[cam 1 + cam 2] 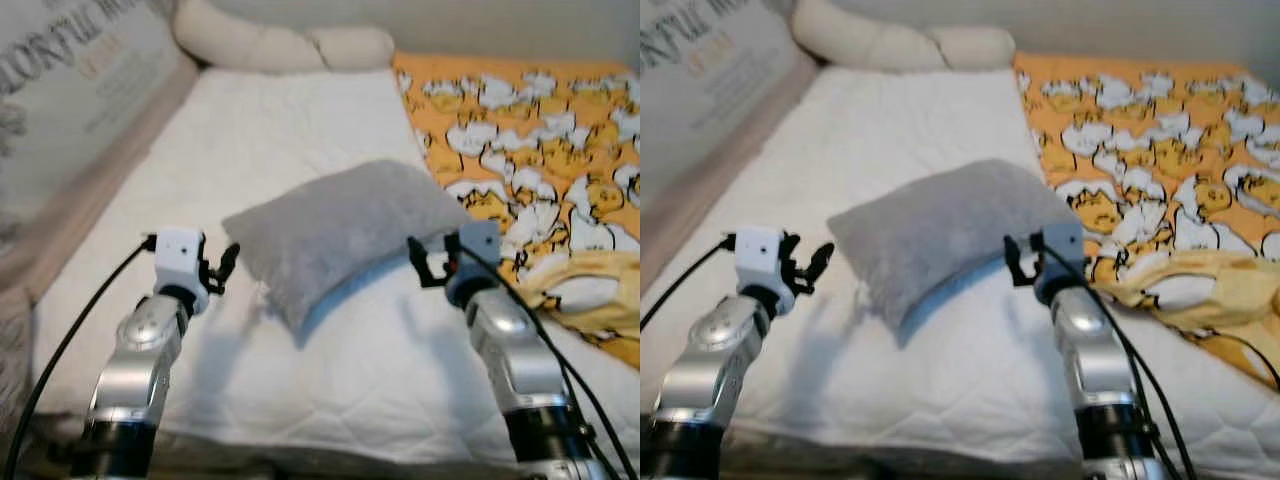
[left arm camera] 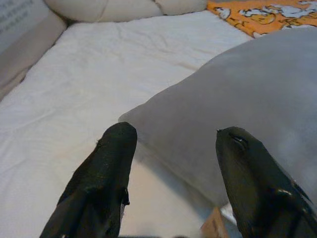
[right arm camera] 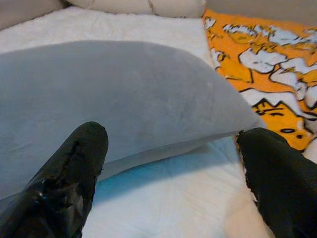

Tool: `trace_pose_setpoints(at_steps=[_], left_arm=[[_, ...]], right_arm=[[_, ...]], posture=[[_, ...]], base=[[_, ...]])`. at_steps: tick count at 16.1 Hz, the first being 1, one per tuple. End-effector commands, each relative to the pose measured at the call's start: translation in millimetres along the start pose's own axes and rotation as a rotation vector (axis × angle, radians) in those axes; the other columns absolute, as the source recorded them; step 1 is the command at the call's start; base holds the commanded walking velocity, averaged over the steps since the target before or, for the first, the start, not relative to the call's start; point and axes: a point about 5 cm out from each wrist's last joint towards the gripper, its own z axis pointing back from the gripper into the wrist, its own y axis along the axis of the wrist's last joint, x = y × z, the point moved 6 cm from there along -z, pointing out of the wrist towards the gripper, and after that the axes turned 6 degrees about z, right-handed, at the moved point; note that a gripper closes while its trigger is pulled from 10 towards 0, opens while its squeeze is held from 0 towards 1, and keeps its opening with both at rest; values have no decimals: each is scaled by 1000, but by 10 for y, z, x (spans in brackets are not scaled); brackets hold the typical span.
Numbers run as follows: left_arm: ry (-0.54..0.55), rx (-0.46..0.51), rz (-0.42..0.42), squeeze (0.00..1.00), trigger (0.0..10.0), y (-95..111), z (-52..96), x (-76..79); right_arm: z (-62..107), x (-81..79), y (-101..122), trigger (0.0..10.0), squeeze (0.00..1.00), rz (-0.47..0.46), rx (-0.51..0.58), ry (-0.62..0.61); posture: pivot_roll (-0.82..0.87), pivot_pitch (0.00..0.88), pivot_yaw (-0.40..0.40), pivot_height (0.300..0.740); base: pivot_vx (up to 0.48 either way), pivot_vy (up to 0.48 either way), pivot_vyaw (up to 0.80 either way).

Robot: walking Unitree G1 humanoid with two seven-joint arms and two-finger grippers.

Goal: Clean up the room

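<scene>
A grey pillow [image 1: 335,232] lies tilted on the white bed [image 1: 260,130], in the middle in front of me. My left gripper [image 1: 226,264] is open just off the pillow's left corner; in the left wrist view its black fingers [image 2: 106,173] frame that corner [image 2: 233,134]. At the pillow's right corner my right gripper [image 1: 428,262] is open, with the grey edge [image 3: 124,104] between and beyond its fingers [image 3: 74,173]. Neither gripper holds anything.
An orange blanket with cartoon egg prints [image 1: 530,130] covers the bed's right side, and a yellow cloth [image 1: 590,285] lies on it near my right arm. Cream pillows [image 1: 280,42] line the headboard end. A printed cushion [image 1: 70,70] leans at the left.
</scene>
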Motion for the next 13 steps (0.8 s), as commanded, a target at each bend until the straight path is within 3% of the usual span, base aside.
trace_pose_setpoints(at_steps=[1, 4, 7, 9, 11, 13], left_arm=[[-7, -3, -34, 0, 10000, 29, -60, -28], [29, -55, -90, 0, 10000, 52, -251, -152], [14, -58, -111, 0, 10000, 105, -347, -159], [4, -49, -87, 0, 10000, 118, -362, -132], [-27, 2, -24, 0, 10000, 146, -313, -12], [-23, -1, 8, 0, 10000, 41, -239, 41]], right_arm=[[20, 64, 23, 10000, 0, 6, 12, -18], [52, 75, -10, 10000, 0, 9, 6, -26], [95, 79, -78, 10000, 0, 15, -13, -29], [108, 87, -100, 10000, 0, 13, -21, -35], [129, 85, -121, 10000, 0, 9, -25, -37], [151, 58, -126, 10000, 0, -12, -26, -26]], posture=[[-17, 0, 32, 740], [-27, 0, 53, 740], [-32, 0, 65, 740], [-35, 0, 70, 740], [-33, 0, 71, 740], [-32, 0, 67, 740]], base=[[0, 0, 0], [0, 0, 0], [0, 0, 0], [0, 0, 0], [0, 0, 0], [0, 0, 0]])
